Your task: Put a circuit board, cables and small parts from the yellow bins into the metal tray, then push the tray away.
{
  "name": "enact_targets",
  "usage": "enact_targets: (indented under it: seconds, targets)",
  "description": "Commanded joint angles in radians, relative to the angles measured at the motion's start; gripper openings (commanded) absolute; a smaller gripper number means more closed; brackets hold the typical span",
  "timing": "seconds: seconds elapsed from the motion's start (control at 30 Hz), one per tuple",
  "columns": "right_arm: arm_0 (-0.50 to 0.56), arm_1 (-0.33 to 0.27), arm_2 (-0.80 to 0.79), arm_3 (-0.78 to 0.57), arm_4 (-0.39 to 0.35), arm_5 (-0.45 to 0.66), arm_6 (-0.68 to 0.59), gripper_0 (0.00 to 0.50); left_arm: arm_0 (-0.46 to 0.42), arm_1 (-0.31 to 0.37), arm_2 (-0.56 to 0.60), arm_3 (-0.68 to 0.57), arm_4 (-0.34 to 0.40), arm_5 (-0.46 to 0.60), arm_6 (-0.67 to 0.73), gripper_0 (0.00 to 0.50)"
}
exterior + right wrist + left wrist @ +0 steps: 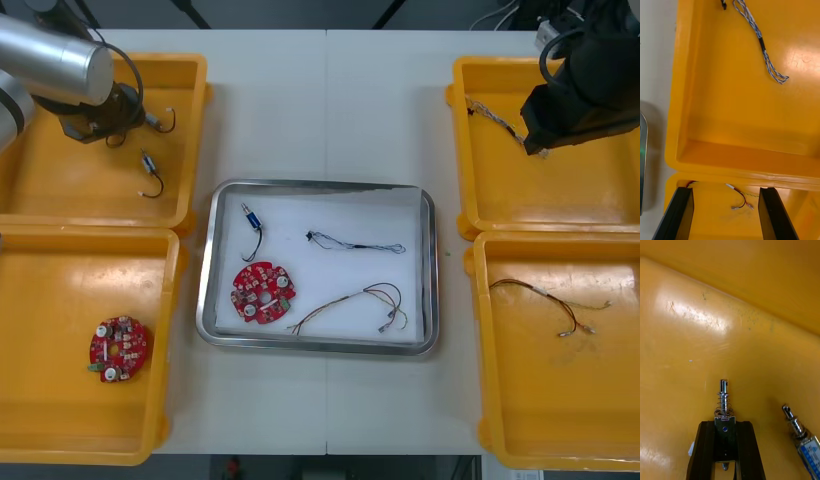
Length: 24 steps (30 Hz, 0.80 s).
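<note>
Two fingers [705, 450] of the left gripper [724, 424] pinch a sprung small metal part [724, 397] down in the far left yellow bin [190, 120], with a second part [805, 442] just beside it. The right gripper [726, 191] hangs spread wide over the far right yellow bin [745, 112], near a blue and white cable [763, 48]. Between the bins, the metal tray [431, 270] on the light table [320, 100] holds a red circuit board [264, 292], a black cable [355, 243], a red and yellow cable [350, 305] and a third part [250, 218].
</note>
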Motion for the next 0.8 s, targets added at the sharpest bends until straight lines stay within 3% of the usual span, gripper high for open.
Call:
enact_targets:
  seconds: [0.03,0.53,0.8]
  targets:
    - [0.066,-0.045,-0.133,0.014,-0.008,0.008,-0.036,0.500,-0.036,0.076,0.035,-0.102,0.011,0.098,-0.082,0.000]
    - [0.250,-0.074,-0.295,0.012,-0.021,0.008,-0.027,0.500,-0.036,0.185,0.161,-0.341,0.026,0.425,-0.090,0.000]
    - [0.356,-0.093,-0.369,-0.023,-0.016,0.010,-0.027,0.500,0.001,0.225,0.195,-0.517,0.089,0.568,-0.036,0.000]
